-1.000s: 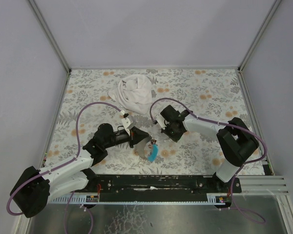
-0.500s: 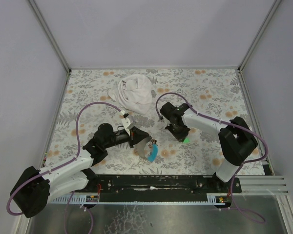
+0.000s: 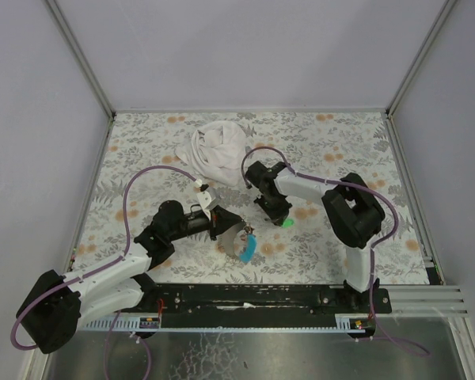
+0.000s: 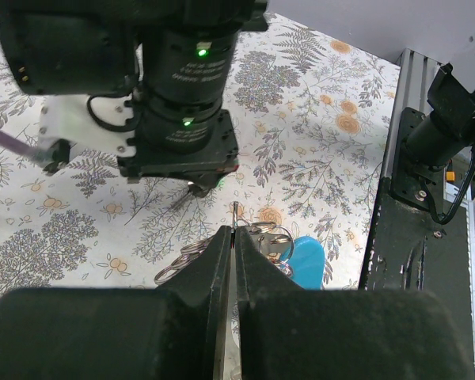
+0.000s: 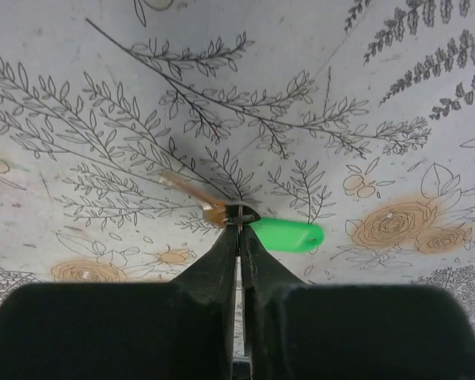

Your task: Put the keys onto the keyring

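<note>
Jaws on the left gripper [image 4: 234, 231] are squeezed tight on a bit of the keyring [image 4: 269, 237], its light-blue piece [image 4: 304, 258] lying just beside; right gripper [image 5: 239, 223] is pinched down to a sliver on the green key [image 5: 288, 236], flat on the flowery table [image 5: 380, 95] near the keyring.
</note>
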Action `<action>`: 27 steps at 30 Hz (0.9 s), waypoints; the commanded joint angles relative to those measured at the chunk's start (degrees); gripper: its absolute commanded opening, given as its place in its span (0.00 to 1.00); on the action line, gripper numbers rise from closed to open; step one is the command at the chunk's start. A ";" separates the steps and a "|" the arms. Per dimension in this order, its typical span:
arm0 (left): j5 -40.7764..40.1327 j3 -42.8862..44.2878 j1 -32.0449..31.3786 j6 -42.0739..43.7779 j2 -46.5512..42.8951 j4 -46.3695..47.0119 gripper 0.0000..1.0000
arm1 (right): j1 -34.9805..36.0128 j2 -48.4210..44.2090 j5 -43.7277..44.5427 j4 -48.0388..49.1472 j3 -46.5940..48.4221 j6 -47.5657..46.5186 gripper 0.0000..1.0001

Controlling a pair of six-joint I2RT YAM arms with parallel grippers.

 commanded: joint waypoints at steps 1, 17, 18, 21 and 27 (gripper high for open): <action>-0.07 0.07 -0.16 0.18 -0.64 1.58 0.00 | 0.27 1.80 -1.41 2.95 3.98 1.98 0.11; 0.12 0.02 -0.16 0.00 -0.17 2.15 0.00 | 0.33 -23.72 -3.53 29.36 -21.84 2.04 0.49; 0.17 0.06 -0.16 0.00 -0.16 2.15 0.00 | 0.27 -25.03 -4.32 32.71 -24.11 1.67 0.49; 0.10 0.09 -0.16 0.05 -0.08 2.10 0.00 | 0.24 -27.79 -5.82 40.14 -29.05 -0.37 0.46; 0.17 -0.22 -0.17 0.09 -0.50 2.27 0.00 | -0.02 -31.47 -4.26 55.76 -38.85 -1.52 0.39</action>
